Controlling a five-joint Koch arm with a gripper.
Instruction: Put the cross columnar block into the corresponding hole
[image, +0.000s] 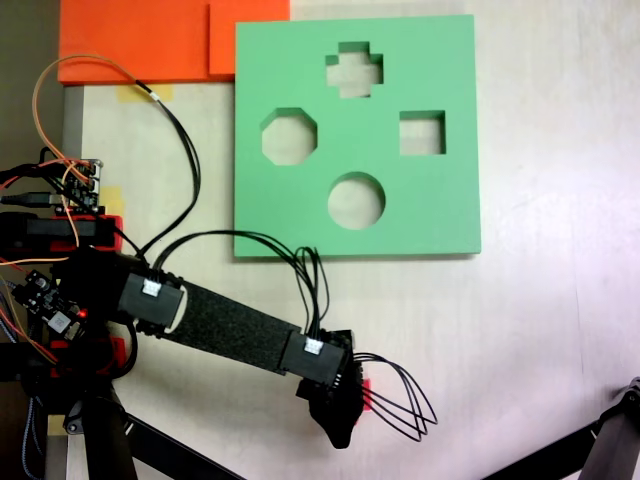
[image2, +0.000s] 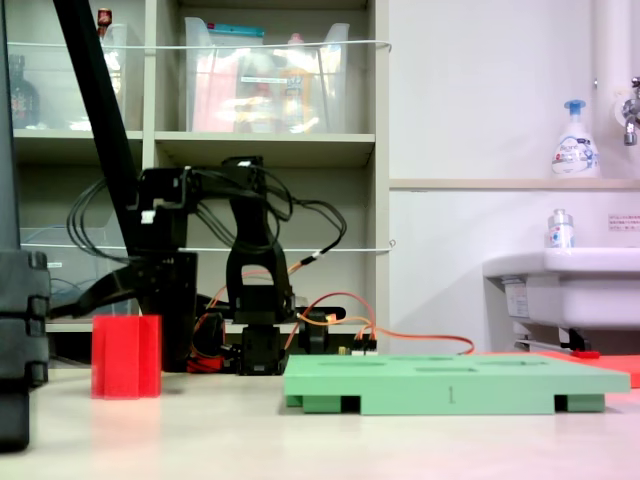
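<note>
The red block (image2: 126, 356) is seen standing on the worktop at lower left, with the gripper (image2: 112, 290) poised just above it, its opening not discernible, so an off-centre descent is judged likely to topple the block, far from the cross hole (image: 354, 69).

Bare counter (image: 540, 330) lies open between the cross columnar block (image2: 126, 356) and the green board (image: 440, 215). Nothing stands over the plus-shaped hole (image: 354, 70). Black cable loops (image: 400, 400) bulge beside the claw (image: 340, 425), and a dark stand leg (image: 600, 440) crosses the lower right corner
</note>
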